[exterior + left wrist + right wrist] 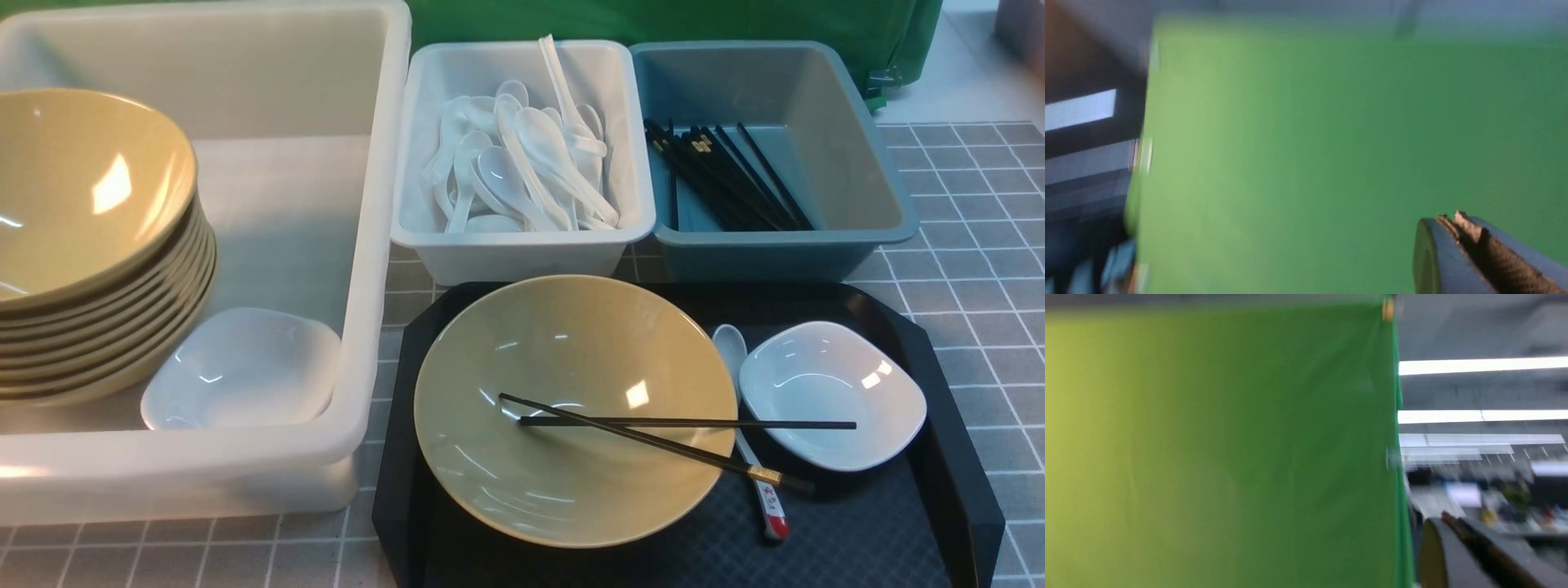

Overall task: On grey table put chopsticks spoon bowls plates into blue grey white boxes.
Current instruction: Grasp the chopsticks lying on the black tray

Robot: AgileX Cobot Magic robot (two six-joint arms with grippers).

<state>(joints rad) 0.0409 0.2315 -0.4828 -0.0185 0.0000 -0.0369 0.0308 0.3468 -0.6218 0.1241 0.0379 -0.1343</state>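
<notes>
On the black tray, a tan bowl (571,408) holds two crossed black chopsticks (653,433). Beside it lie the spoon (763,490) with red marks and a white plate (833,396). The large white box (359,245) holds a stack of tan bowls (90,245) and a white plate (245,367). More chopsticks (718,175) lie in the blue-grey box (775,253). Neither gripper appears in the front view. Each wrist view faces a green backdrop: my left gripper (1453,218) and my right gripper (1447,517) are both shut, with nothing between their jaws.
The small white box (522,253) between the other two is filled with plain white spoons (522,163). The black tray (939,457) sits on the grey table (980,245) in front of the small boxes. A green cloth (653,20) hangs behind the boxes.
</notes>
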